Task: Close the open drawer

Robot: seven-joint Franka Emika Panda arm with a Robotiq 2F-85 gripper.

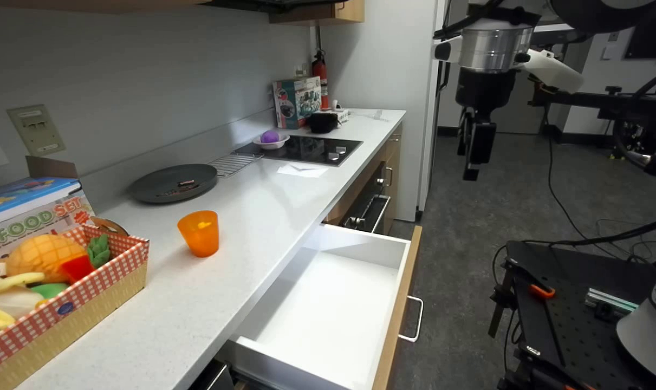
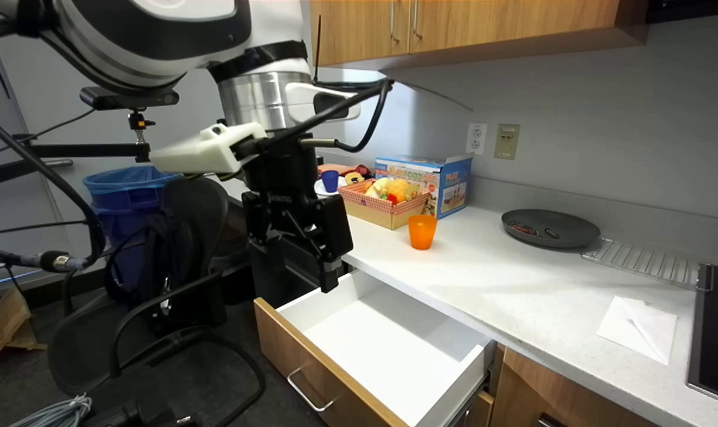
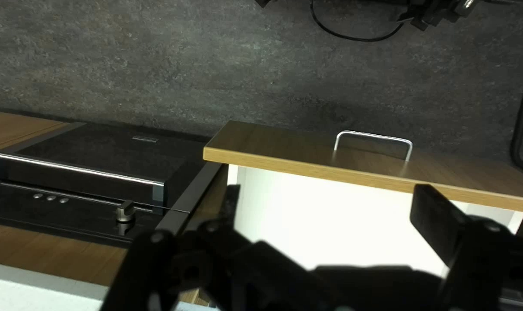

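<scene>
The drawer (image 1: 328, 303) stands pulled out from under the white counter, with a white interior, a brown wood front and a slim metal bar handle (image 1: 419, 319). Nothing lies inside it. In an exterior view the drawer (image 2: 388, 332) shows its front and handle (image 2: 305, 391). My gripper (image 1: 471, 162) is in the air above the drawer's height, pointing down and touching nothing. It also shows in an exterior view (image 2: 296, 264). In the wrist view the fingers (image 3: 328, 201) are wide apart and empty, with the drawer's front edge (image 3: 313, 169) and handle (image 3: 373, 136) beyond them.
The counter (image 1: 241, 216) edge runs above the drawer. On it stand an orange cup (image 1: 199, 233), a toy food basket (image 1: 84, 292) and a black pan (image 1: 173, 183). An oven (image 3: 93, 164) adjoins the drawer. A black robot table (image 1: 582, 303) stands opposite, with cables around.
</scene>
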